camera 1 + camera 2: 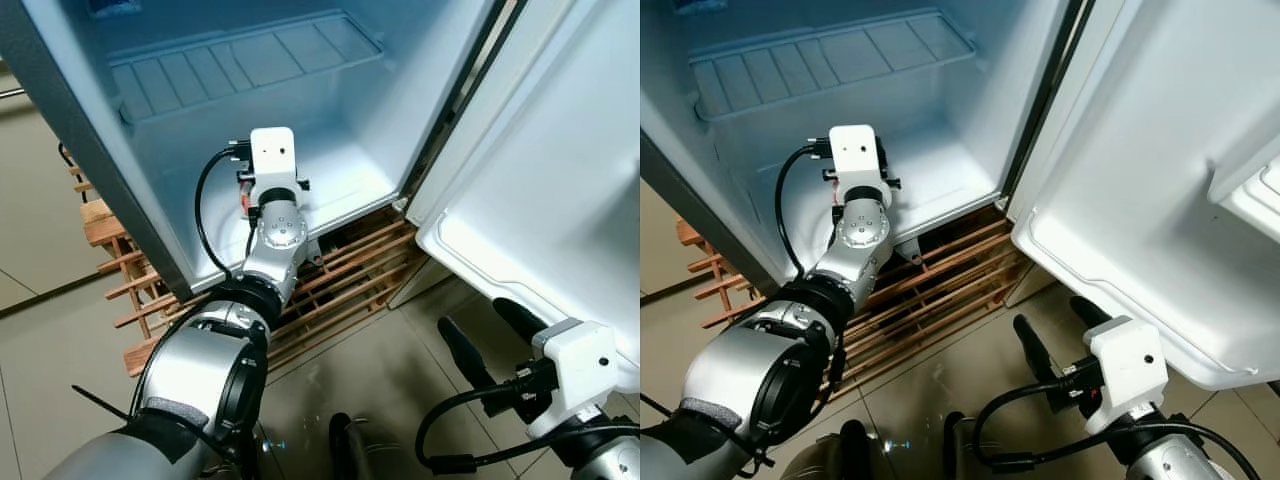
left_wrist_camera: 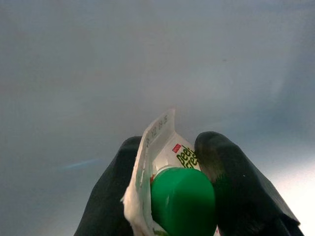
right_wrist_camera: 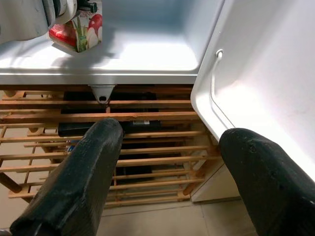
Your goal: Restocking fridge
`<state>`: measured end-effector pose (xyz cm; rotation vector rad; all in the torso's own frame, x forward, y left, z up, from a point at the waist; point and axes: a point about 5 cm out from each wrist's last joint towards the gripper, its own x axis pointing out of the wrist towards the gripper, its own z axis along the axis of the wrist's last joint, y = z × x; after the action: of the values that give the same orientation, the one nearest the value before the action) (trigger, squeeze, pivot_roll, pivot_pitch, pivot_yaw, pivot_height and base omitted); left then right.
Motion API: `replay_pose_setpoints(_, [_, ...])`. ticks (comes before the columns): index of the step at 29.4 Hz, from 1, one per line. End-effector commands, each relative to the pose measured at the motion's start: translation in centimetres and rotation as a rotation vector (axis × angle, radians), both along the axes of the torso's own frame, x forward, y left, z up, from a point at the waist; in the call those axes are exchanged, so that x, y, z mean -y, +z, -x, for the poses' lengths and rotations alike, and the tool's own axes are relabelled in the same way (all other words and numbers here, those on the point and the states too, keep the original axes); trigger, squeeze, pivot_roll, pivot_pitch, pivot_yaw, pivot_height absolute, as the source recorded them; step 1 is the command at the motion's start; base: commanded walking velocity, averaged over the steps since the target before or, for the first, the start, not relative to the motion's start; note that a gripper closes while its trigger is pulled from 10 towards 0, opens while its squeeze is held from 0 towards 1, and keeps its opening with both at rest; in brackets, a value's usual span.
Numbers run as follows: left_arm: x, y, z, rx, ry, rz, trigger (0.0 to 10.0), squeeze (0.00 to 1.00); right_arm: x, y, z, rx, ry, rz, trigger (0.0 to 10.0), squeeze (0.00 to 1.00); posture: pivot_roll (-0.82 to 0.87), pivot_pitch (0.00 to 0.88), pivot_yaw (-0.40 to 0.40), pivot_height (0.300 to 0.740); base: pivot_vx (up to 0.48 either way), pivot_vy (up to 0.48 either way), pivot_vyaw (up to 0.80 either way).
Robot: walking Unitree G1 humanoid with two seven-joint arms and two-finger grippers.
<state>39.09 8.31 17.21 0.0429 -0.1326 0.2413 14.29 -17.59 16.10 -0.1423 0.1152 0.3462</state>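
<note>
Juice carton (image 2: pixel 170 191), with its green screw cap (image 2: pixel 183 199) facing our left wrist camera, sits clamped between the two black fingers (image 2: pixel 231 187) of our left gripper (image 2: pixel 172 196). We see that arm reaching into the open fridge (image 1: pixel 340 150), low over its white floor and under the ribbed shelf (image 1: pixel 240 65). From our right wrist view the carton (image 3: pixel 76 32) shows red fruit print and hangs just above the fridge floor. Our right gripper (image 3: pixel 167 162) is held low outside the fridge, fingers spread wide with nothing between them, near the open fridge door (image 1: pixel 1160 180). A slatted wooden rack (image 1: pixel 330 290) lies under the fridge.
</note>
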Motion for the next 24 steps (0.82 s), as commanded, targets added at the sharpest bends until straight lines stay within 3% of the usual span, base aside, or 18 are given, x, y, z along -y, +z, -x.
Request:
replay_pose_setpoints(1, [0.1,-1.2,0.2,-0.062,0.008,-0.007,10.0,0.00,-0.2,0.5,0.3,0.004,-0.009,0.007,10.0,0.00,-0.52,0.234,-0.078,0.740,0.000,0.000,0.00])
replay_pose_setpoints(9, [-0.2,-0.9,0.1,-0.025,-0.024,-0.043,10.0,0.00,-1.1,1.2,0.2,0.021,-0.008,0.004,10.0,0.00,-0.51,0.228,-0.074,0.740,0.000,0.000,0.00])
replay_pose_setpoints(10, [-0.4,-0.8,0.1,-0.027,-0.013,-0.040,10.0,0.98,-1.0,1.2,0.2,0.022,-0.009,0.004,10.0,0.00,-0.51,0.226,-0.073,0.740,0.000,0.000,0.00])
replay_pose_setpoints(20, [-1.2,-0.4,-0.1,-0.021,0.051,0.013,10.0,1.00,-0.6,0.9,-0.2,0.015,-0.021,0.011,10.0,0.00,-0.50,0.213,-0.068,0.740,0.000,0.000,0.00])
replay_pose_setpoints(24, [-0.9,0.4,-0.2,0.006,0.071,0.087,10.0,1.00,-0.6,0.6,-0.5,0.020,-0.017,0.014,10.0,0.00,-0.50,0.199,-0.059,0.740,0.000,0.000,0.00])
